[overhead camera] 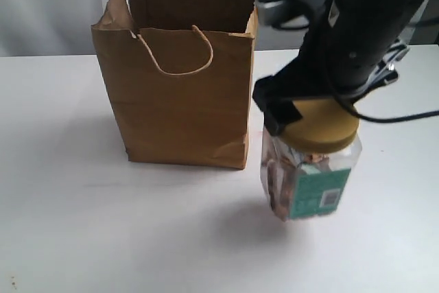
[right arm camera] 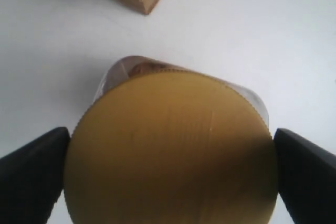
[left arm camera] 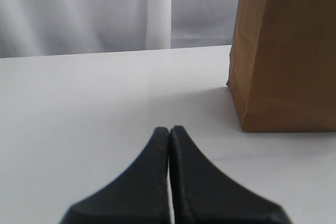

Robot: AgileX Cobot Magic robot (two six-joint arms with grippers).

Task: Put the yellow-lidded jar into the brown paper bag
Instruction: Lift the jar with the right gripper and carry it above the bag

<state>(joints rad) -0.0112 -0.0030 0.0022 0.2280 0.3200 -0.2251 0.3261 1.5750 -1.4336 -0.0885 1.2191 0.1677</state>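
The white table [overhead camera: 82, 238] carried the bag [overhead camera: 178, 101], which stood upright and open at about 10 o'clock in the exterior view. The right arm [overhead camera: 363, 25] came down from 1 o'clock. The jar [overhead camera: 309, 169] was outside the bag, just beside its lower corner at 4 o'clock, a little tilted. If it touched the table, I cannot tell. The right gripper [right arm camera: 170, 166] was clamped on the yellow lid [overhead camera: 322, 125], one finger on each side. The left gripper [left arm camera: 169, 135] had its fingers pressed together, holding nothing, well above the table, away from the bag.
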